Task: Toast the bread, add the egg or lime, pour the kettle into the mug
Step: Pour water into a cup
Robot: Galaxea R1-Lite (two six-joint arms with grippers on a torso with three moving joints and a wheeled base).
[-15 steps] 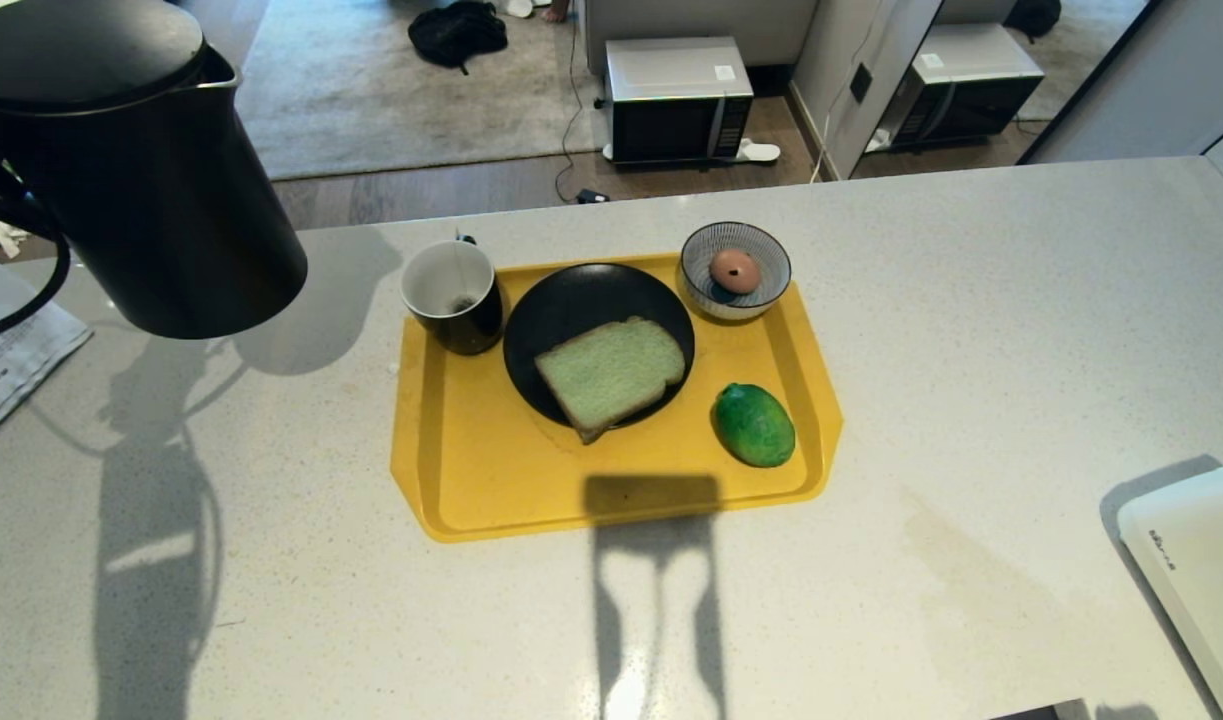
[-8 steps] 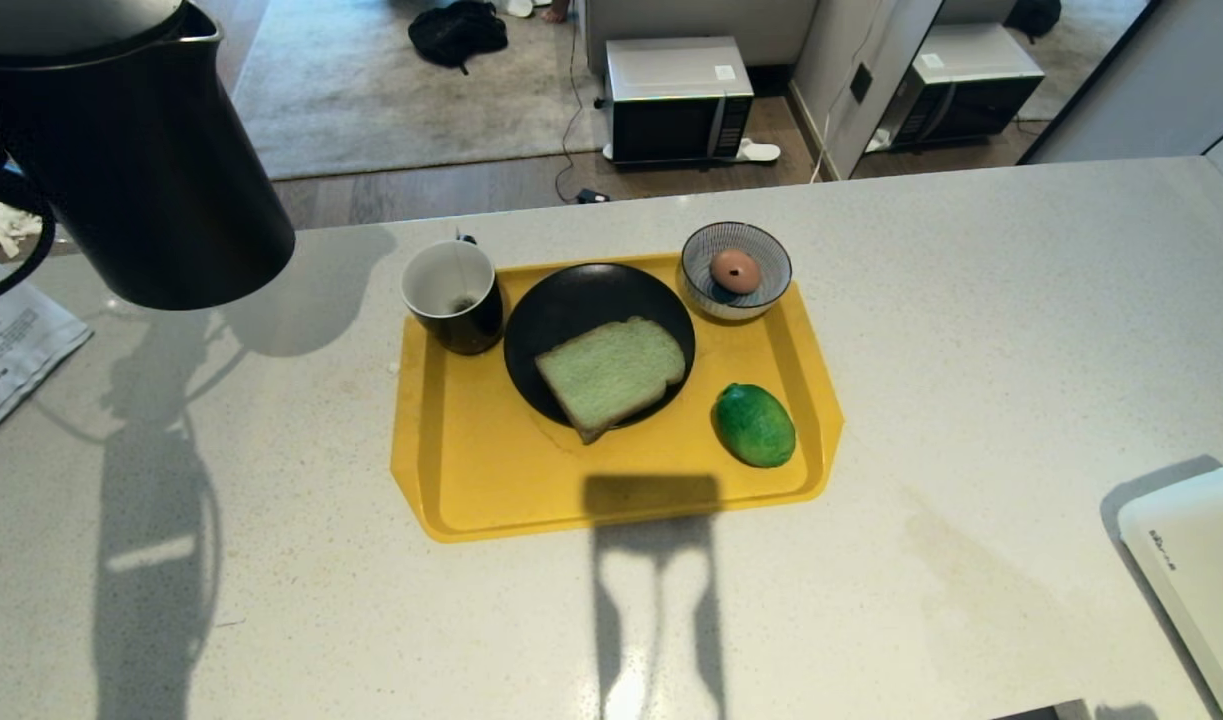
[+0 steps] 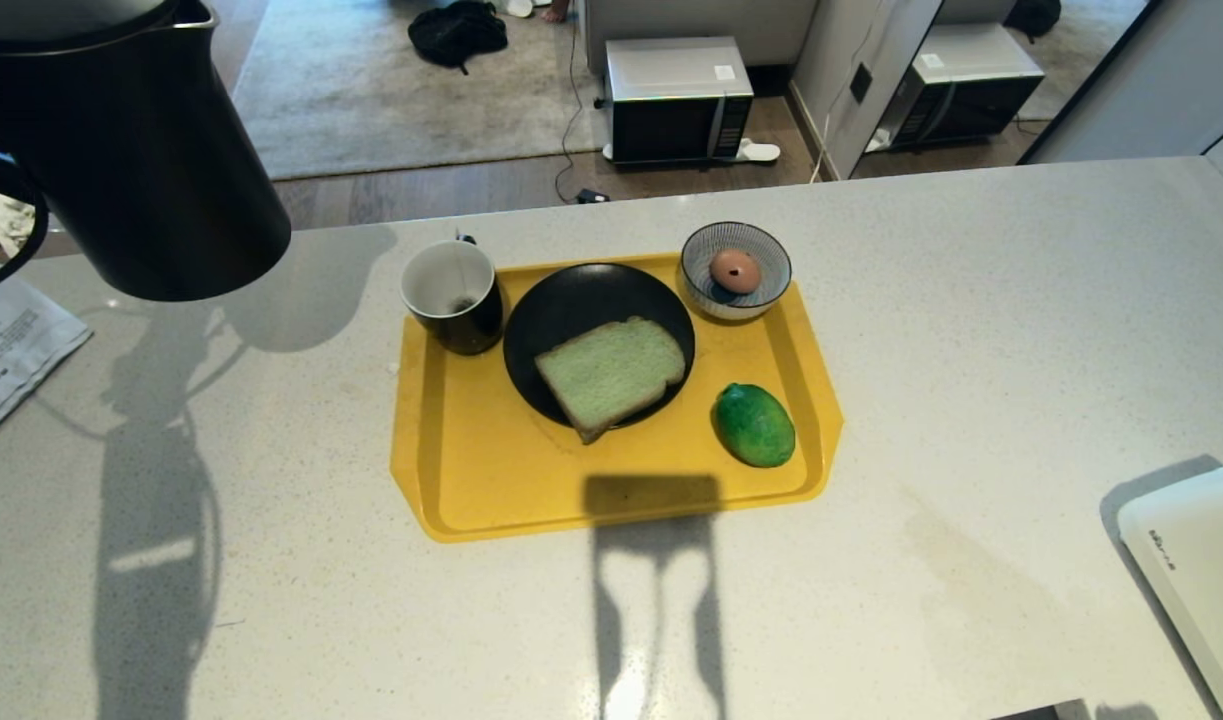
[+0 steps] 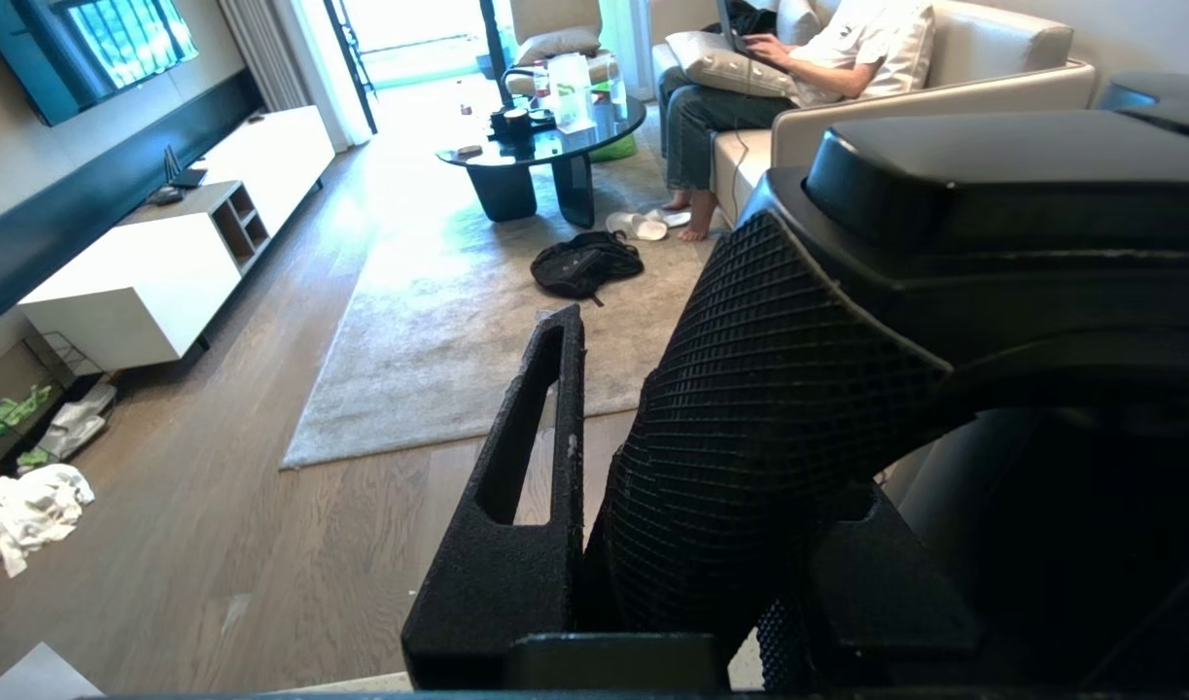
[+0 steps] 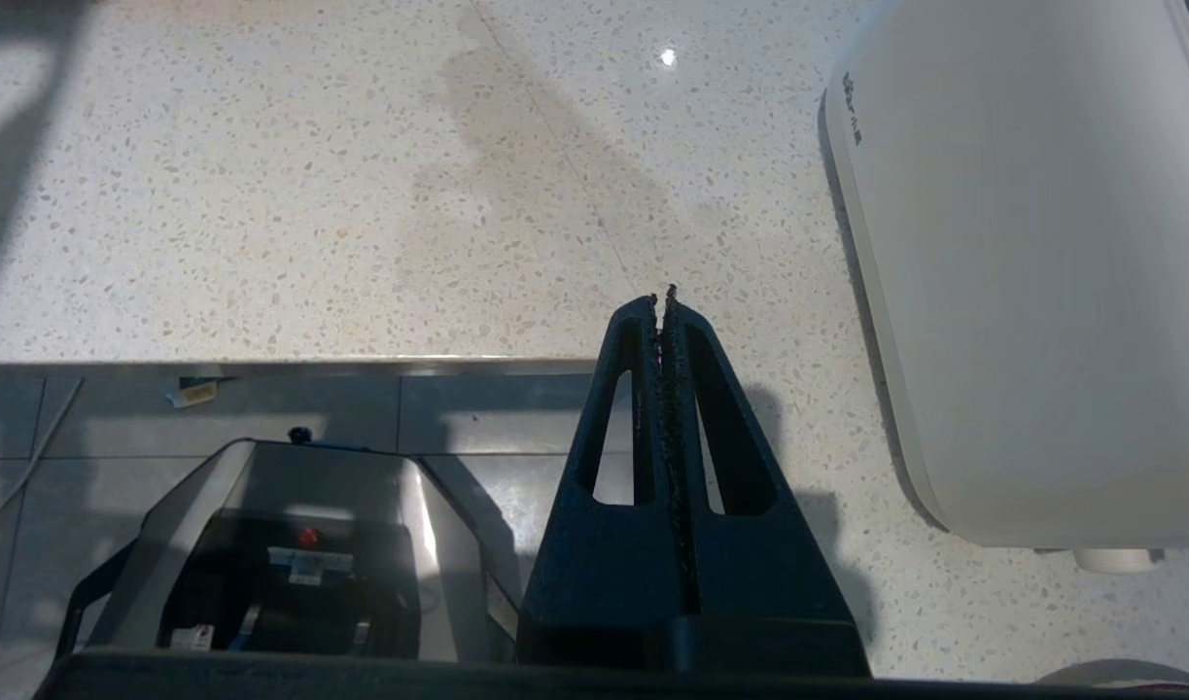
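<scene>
The pale green bread slice (image 3: pixel 611 372) and bumpy green lime (image 3: pixel 754 424) lie served; pouring remains. The left hand (image 4: pixel 594 486) grips the matte black kettle's (image 3: pixel 131 150) handle, at nine o'clock from the glossy black mug (image 3: pixel 453 296). The right hand (image 5: pixel 664 303) is pressed closed, empty.

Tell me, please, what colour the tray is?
The tray is yellow, clearest in the head view.

Pretty sunny room: pale speckled counter (image 3: pixel 971 330), wood floor (image 4: pixel 263 544) past it with a big grey rug (image 4: pixel 458 321). Microwave (image 3: pixel 677 98) sits on the floor beyond the counter, dark round coffee table (image 4: pixel 545 160) and cream sofa (image 4: pixel 993 68) on the rug's far side.
</scene>
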